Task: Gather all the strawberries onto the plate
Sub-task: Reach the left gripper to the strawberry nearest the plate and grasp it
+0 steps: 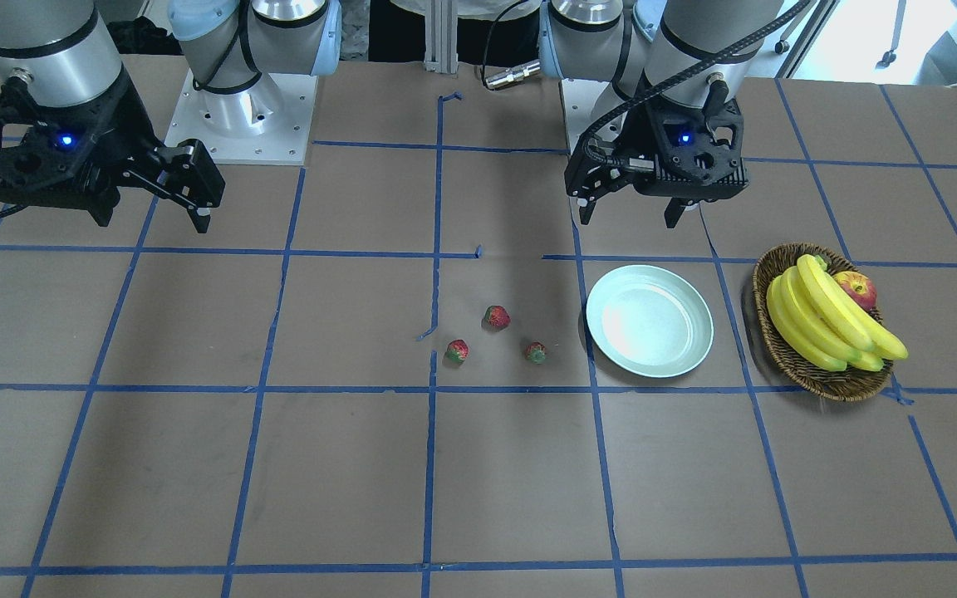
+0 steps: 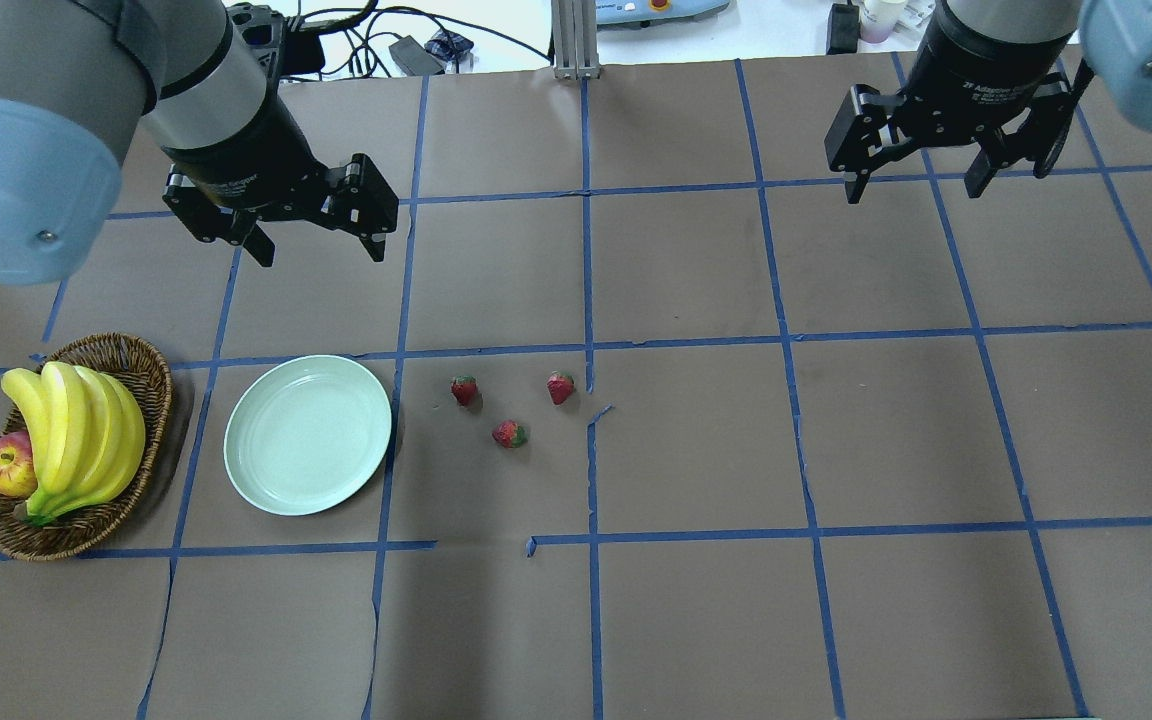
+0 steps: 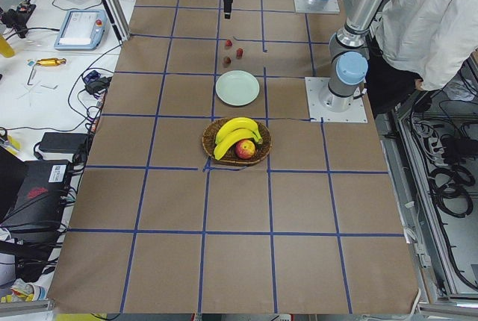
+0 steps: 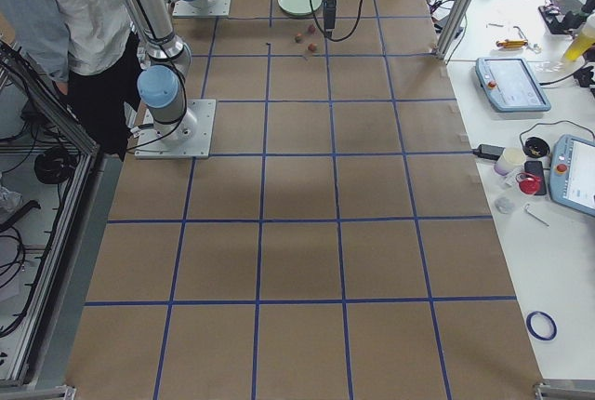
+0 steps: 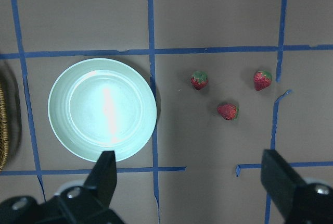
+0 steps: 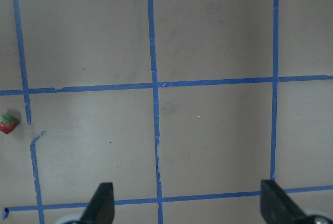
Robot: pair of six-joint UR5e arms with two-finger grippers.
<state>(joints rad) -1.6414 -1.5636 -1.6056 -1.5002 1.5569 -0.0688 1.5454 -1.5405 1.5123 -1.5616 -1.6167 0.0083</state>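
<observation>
Three small red strawberries [image 2: 464, 389] [image 2: 560, 387] [image 2: 509, 433] lie on the brown table near its middle; they also show in the front view [image 1: 496, 316] [image 1: 456, 351] [image 1: 536, 352] and the left wrist view [image 5: 199, 79] [image 5: 263, 80] [image 5: 228, 111]. The pale mint plate [image 2: 308, 434] sits just left of them and is empty. My left gripper [image 2: 321, 252] hangs open and empty above the table behind the plate. My right gripper [image 2: 914, 192] is open and empty, far to the right. One strawberry [image 6: 7, 123] shows at the right wrist view's left edge.
A wicker basket [image 2: 131, 355] with bananas [image 2: 76, 430] and a red-yellow apple [image 2: 6, 465] stands left of the plate. Blue tape lines grid the brown paper. The arm bases [image 1: 238, 116] stand at the table's robot side.
</observation>
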